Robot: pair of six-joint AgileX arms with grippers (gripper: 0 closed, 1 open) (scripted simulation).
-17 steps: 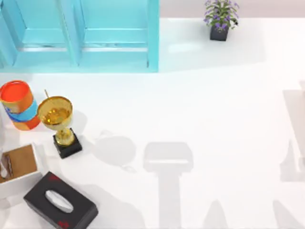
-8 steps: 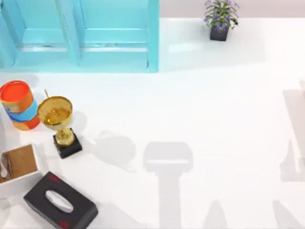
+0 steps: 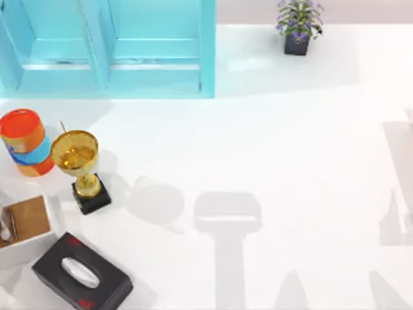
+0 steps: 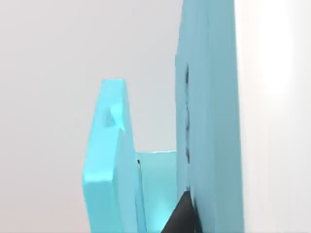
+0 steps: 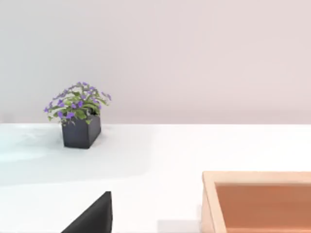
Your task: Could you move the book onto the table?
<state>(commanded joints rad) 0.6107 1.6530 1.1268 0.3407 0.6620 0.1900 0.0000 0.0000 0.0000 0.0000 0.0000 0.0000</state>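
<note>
One arm is at work; the left gripper (image 4: 181, 219) is held hard against the turquoise cabinet (image 4: 209, 121), probably because the book is shelved just ahead of it; its opening cannot be told; the right gripper (image 5: 92, 218) is parked over the table (image 3: 290, 161), facing the potted plant (image 5: 80, 116).

— What does the table (image 3: 290, 161) look like?
— Wide, glossy, white. At its far left stands a turquoise shelf cabinet (image 3: 110, 48), and right of that, at the far edge, a small potted plant (image 3: 298, 26) with purple flowers.
— And along the left side?
— An orange can (image 3: 26, 142) stands upright, with a gold trophy (image 3: 80, 165) on a black base just beside it. Nearer the front sit a white box with a brown inside (image 3: 26, 229) and a black tissue box (image 3: 80, 274), close together.
</note>
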